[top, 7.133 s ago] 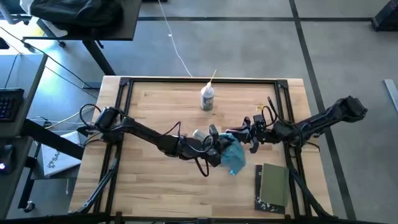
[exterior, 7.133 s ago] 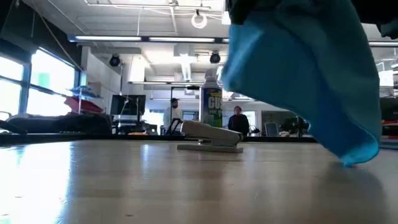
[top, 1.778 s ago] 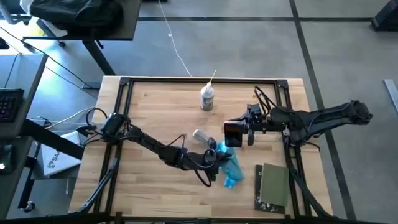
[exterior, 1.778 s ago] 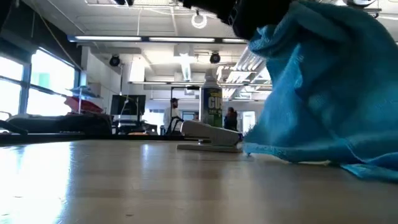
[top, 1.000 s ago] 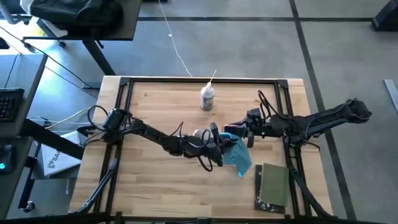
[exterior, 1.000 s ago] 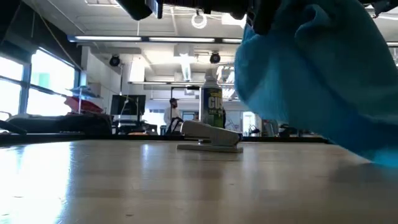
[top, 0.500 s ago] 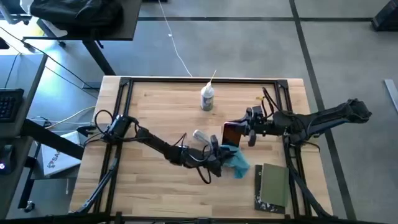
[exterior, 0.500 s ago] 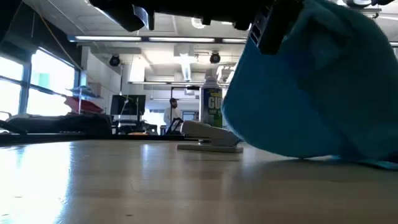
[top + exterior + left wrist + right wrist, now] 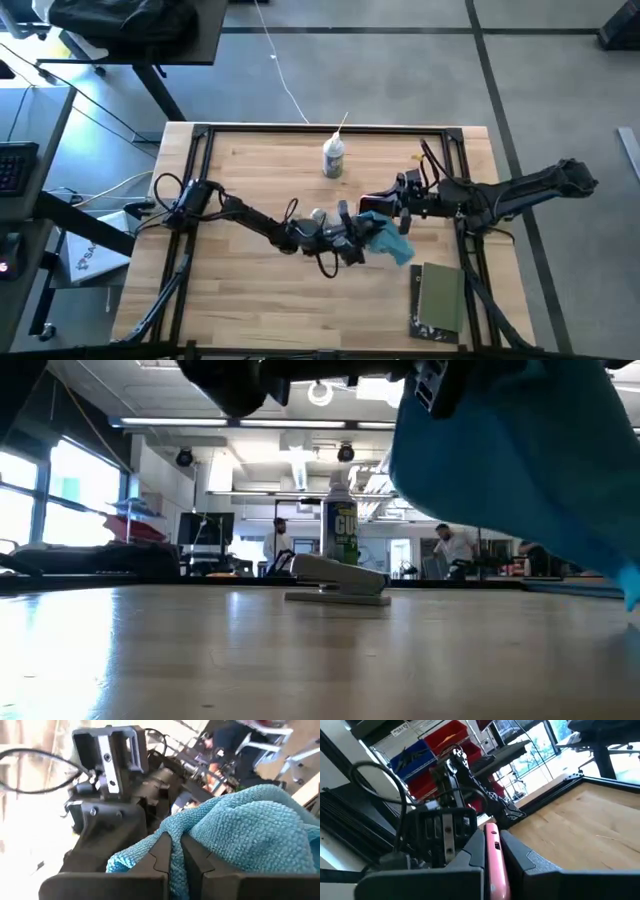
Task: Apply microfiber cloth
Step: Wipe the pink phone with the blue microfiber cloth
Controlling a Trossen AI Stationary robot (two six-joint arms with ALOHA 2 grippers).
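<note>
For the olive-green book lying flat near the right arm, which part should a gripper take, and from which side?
Likely the long edge facing the table's middle, approached from above. The olive-green book lies flat on the table, its other long side close to the table's edge rail, so only the inner edge seems free for a finger to slip under.

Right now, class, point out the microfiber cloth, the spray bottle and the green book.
microfiber cloth [image 9: 385, 238], high view, middle of its bunched folds.
spray bottle [image 9: 333, 157], high view, its body.
green book [image 9: 439, 298], high view, centre of its cover.
</note>
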